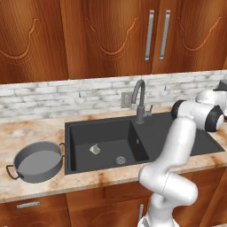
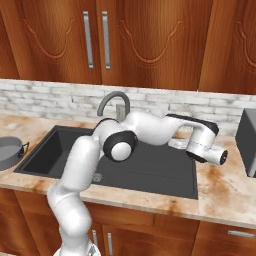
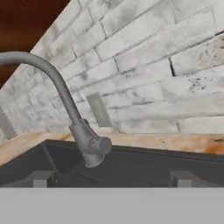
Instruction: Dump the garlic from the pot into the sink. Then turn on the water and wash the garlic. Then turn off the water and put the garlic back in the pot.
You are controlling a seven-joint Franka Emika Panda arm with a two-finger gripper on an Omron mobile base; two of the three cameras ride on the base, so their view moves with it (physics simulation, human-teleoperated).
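1. Garlic (image 1: 94,149) lies on the floor of the sink (image 1: 80,128) basin, a small pale bulb at about 10 o'clock from the round metal drain (image 1: 120,159), near it but apart.
2. Pot (image 1: 38,162) sits upright on the marbled counter (image 1: 31,128), just off the sink's left edge, at 9 o'clock from the basin. Grey inside, no garlic in it. Dark loop handles at its near-left and far-right sides.
3. Gooseneck faucet (image 1: 140,99) stands at the sink's back rim, 12 o'clock from the drain. No stream under the spout. Its small side lever (image 1: 150,110) sticks out to the right of the stem.
4. White arm rises in front of the sink, elbow over the draining panel (image 2: 165,170); the hand reaches toward the right end of the counter in the right base view.
5. Gripper (image 3: 111,179): two light grey fingertips (image 3: 40,180) stand wide apart at the bottom of the hand view, nothing between them. Claw spread, empty.
6. Hand view looks at the faucet base and its round lever knob, at 11 o'clock from the fingertips, not touching.
7. Brick backsplash (image 1: 66,95) behind; wooden cabinets (image 1: 111,35) above.
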